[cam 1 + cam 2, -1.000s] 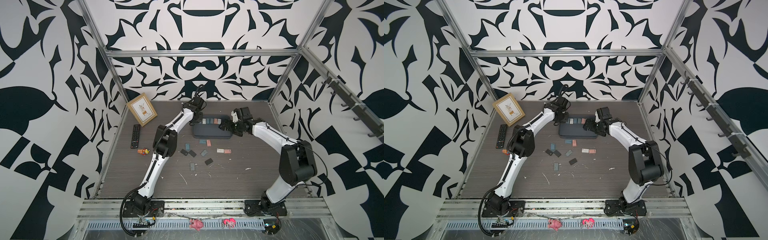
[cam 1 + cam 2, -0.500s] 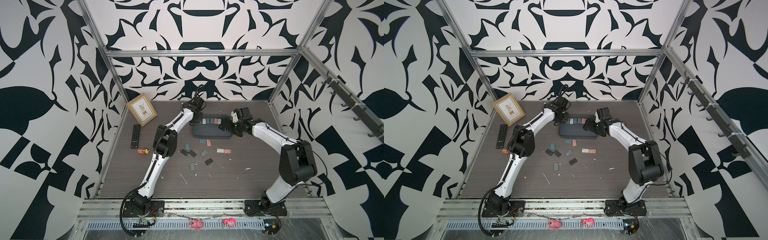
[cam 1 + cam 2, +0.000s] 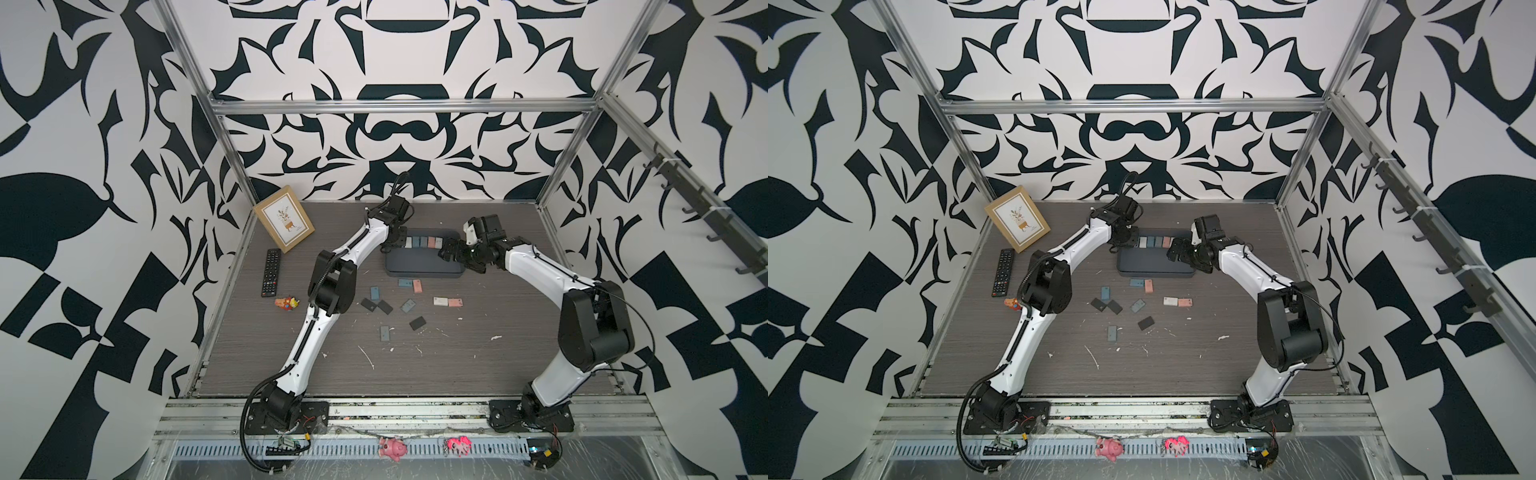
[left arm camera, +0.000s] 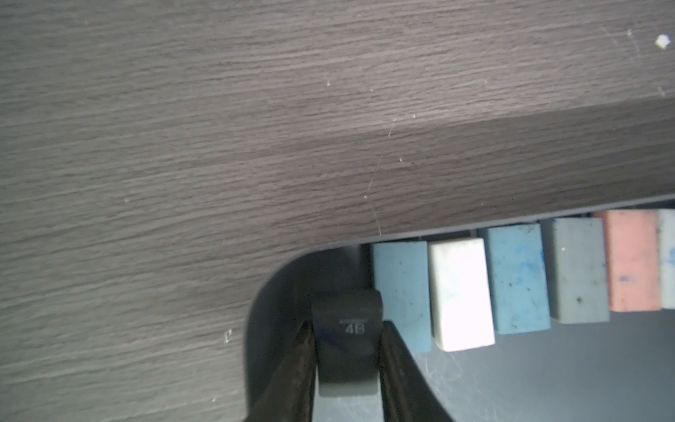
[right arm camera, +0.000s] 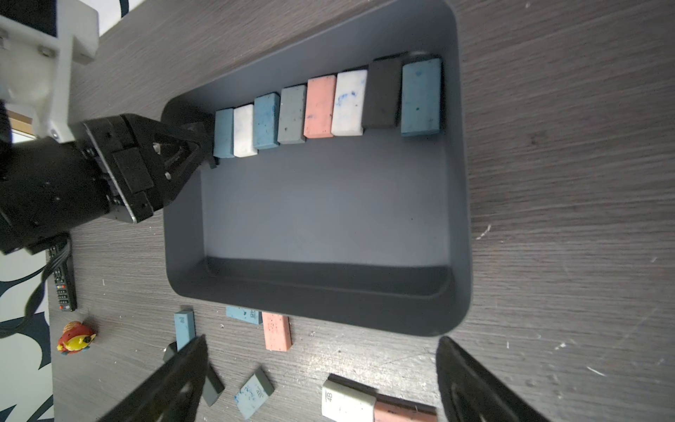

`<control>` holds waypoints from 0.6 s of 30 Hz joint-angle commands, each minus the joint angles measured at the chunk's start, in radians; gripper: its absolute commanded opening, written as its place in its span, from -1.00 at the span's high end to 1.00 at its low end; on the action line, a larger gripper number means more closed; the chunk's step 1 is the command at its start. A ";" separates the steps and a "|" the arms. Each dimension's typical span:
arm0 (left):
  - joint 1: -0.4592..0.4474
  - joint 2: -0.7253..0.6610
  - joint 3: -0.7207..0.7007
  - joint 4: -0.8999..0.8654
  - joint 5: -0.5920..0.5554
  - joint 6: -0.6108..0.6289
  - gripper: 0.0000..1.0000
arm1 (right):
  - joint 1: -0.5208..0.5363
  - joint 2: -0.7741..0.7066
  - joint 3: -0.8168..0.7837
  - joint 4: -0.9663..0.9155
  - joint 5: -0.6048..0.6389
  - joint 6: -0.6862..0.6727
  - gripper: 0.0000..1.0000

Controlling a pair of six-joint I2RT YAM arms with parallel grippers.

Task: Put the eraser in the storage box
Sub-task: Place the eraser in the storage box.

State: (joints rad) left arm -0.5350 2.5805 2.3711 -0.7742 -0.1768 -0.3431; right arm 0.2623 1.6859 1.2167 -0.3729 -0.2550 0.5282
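Left claw (image 4: 347,325) is pinching a likely light, rubbery eraser (image 4: 345,354) by its sides inside the storage box (image 4: 548,383); right claw (image 5: 322,341) is gaping.

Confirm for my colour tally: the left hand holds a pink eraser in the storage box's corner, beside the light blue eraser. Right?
No: the eraser in the left hand is black, marked 4B, not pink. The left wrist view shows it in the storage box's corner, beside the light blue eraser.
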 commanded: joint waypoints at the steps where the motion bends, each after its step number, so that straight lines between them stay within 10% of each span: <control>1: 0.013 0.027 0.017 -0.036 -0.020 -0.006 0.32 | -0.005 -0.023 0.001 0.012 -0.007 0.001 -0.97; 18: 0.024 -0.031 -0.025 -0.019 0.021 -0.031 0.24 | -0.004 -0.023 -0.002 0.021 -0.013 0.013 -0.97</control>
State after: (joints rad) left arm -0.5152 2.5805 2.3638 -0.7734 -0.1791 -0.3496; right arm 0.2623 1.6859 1.2160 -0.3717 -0.2588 0.5323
